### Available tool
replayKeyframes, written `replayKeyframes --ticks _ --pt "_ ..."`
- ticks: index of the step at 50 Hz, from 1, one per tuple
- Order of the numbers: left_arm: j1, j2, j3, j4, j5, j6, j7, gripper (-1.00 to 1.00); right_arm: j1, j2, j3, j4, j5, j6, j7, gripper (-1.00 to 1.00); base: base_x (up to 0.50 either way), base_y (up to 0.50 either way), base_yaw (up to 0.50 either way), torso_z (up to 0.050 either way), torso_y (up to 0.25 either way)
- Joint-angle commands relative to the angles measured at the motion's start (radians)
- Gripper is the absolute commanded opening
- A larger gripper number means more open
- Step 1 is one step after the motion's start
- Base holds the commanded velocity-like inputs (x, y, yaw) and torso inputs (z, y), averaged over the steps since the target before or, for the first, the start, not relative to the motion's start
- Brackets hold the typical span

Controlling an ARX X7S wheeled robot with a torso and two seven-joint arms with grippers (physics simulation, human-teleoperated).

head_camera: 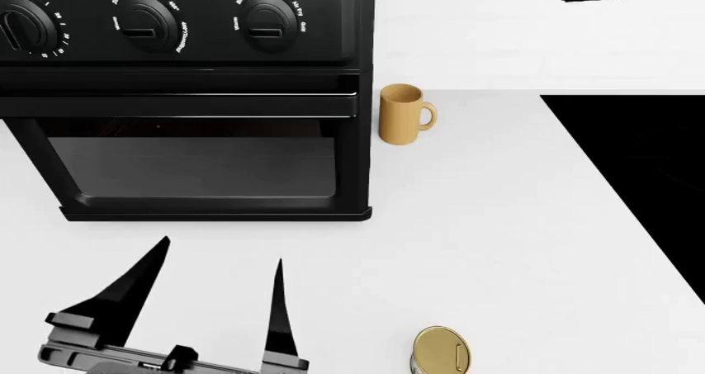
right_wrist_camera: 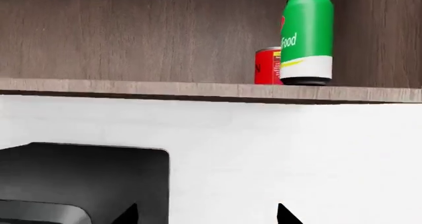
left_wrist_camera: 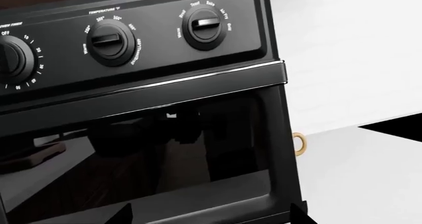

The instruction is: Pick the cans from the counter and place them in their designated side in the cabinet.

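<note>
**Gold-lidded tin sitting just right of the left pincer**

Gold is catching the eye at the table's near edge: the short tin (head_camera: 442, 351) is standing upright there, lid facing up, so its long axis is running vertical. The left pincer (head_camera: 220, 285) is hovering over the white table (head_camera: 496, 225) with its dark fingers spread wide and holding nothing, tips pointing toward the black oven (head_camera: 182, 93) at the table's back left. The tin is lying to that pincer's right and slightly nearer the front edge, close beside it but apart, not between the fingers. I'm judging the left arm the nearer one, needing a sideways shift and a pull-back before closing.

The right pincer (right_wrist_camera: 204, 215) is showing only two finger tips in its wrist view, set apart with nothing between them. It's looking up at the wooden cabinet shelf (right_wrist_camera: 165, 89), where the green can (right_wrist_camera: 307, 36) is already standing upright toward the shelf's right end, a red can (right_wrist_camera: 267, 66) just behind it. The tan mug (head_camera: 404, 115) is waiting beside the oven's right front corner, well clear of the tin.
</note>
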Motion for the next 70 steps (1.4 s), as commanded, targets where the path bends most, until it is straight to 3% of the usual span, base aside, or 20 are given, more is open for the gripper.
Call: replayKeyframes --ticks 1,15,30,46,70 --pt "0.003 0.000 -0.020 0.000 -0.020 -0.005 0.001 1.00 -0.289 0.017 0.070 -0.177 0.170 -0.124 -0.036 1.00 0.00 0.00 0.00 0.000 0.000" --pt "0.036 -0.010 -0.042 -0.006 0.001 -0.001 0.014 1.00 -0.567 0.002 0.105 -0.211 0.176 -0.062 -0.177 1.00 0.00 0.00 0.00 0.000 0.000" --pt "0.056 -0.006 -0.069 -0.008 -0.006 -0.009 0.023 1.00 -0.701 0.042 0.126 -0.212 0.235 0.030 -0.316 1.00 0.00 0.00 0.00 0.000 0.000" --pt "0.020 0.002 -0.046 0.000 -0.021 -0.018 0.000 1.00 -0.991 0.039 0.360 -0.311 0.297 0.155 -0.473 1.00 0.00 0.00 0.00 0.000 0.000" --pt "0.041 0.008 -0.060 0.000 -0.018 -0.023 0.001 1.00 -1.141 0.038 0.451 -0.346 0.300 0.252 -0.542 1.00 0.00 0.00 0.00 0.000 0.000"
